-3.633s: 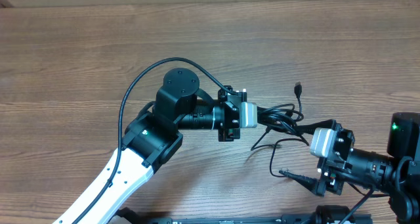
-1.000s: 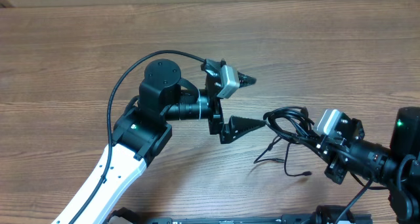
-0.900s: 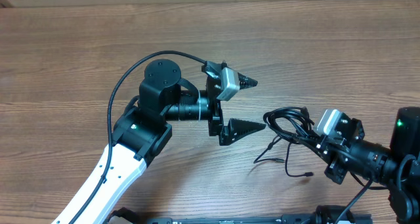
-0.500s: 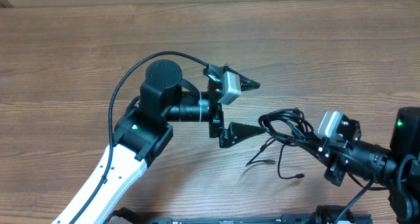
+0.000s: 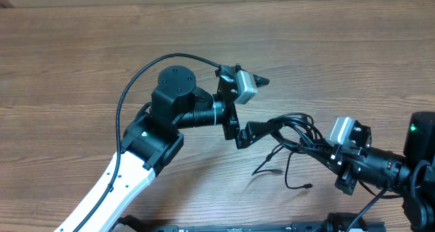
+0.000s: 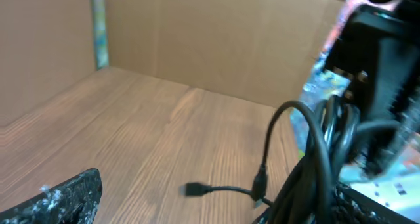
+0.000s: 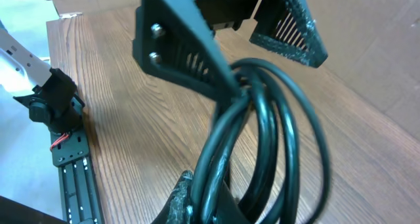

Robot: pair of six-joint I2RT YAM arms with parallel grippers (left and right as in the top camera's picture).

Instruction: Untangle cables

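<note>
The cables (image 5: pixel 293 125) are a knot of black loops raised over the table (image 5: pixel 81 55) between my arms, with plug ends trailing below. My right end effector (image 5: pixel 319 149) is clenched on the bundle, presenting the loops. My left end effector (image 5: pixel 255 107) stands spread wide, grasping nothing. Its lower finger (image 5: pixel 246 133) meets the loops, placed, I judge, to take a strand.
</note>
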